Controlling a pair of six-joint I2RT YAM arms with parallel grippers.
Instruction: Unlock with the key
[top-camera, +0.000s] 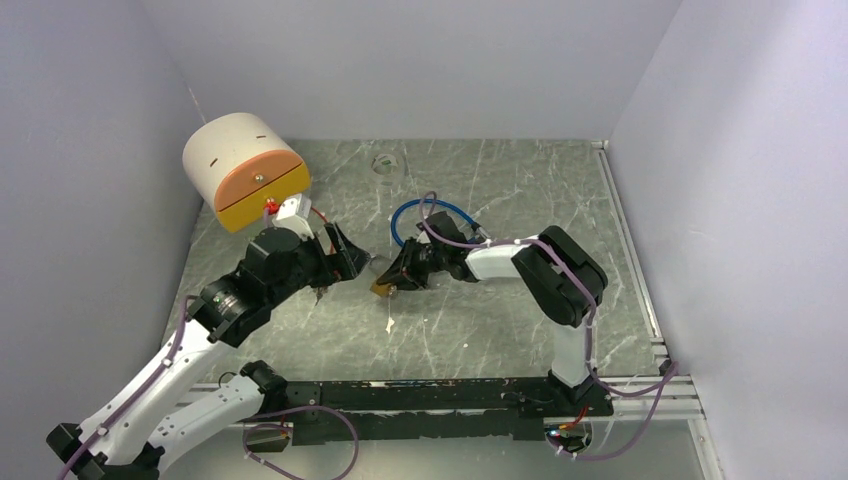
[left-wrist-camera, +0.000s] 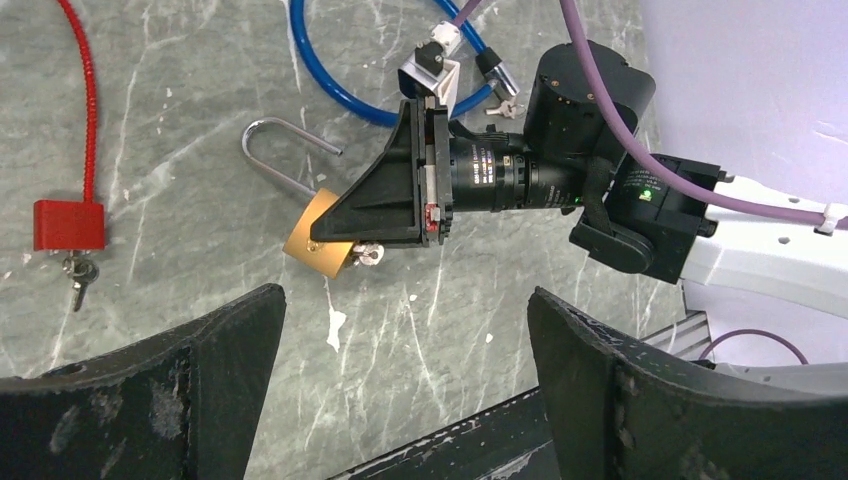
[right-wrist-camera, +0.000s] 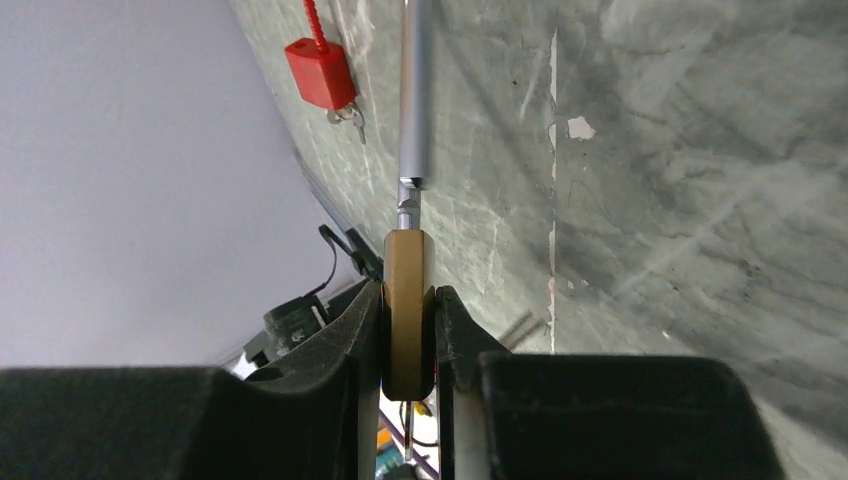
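Note:
My right gripper (top-camera: 395, 276) is shut on a brass padlock (top-camera: 382, 288) and holds it by its flat faces just above the table. In the right wrist view the padlock (right-wrist-camera: 407, 300) sits edge-on between the fingers (right-wrist-camera: 345, 330), with its silver shackle (right-wrist-camera: 415, 90) pointing away. In the left wrist view the padlock (left-wrist-camera: 312, 247) shows a small silver key (left-wrist-camera: 368, 255) in its bottom, and the shackle (left-wrist-camera: 285, 150) has one leg free. My left gripper (left-wrist-camera: 405, 300) is open and empty, to the left of the padlock (top-camera: 345, 258).
A red padlock (left-wrist-camera: 68, 224) on a red cable, with keys (left-wrist-camera: 78, 275) hanging from it, lies to the left. A blue cable lock (left-wrist-camera: 340, 80) lies behind the right gripper. A white and orange cylinder box (top-camera: 240, 165) stands at the back left.

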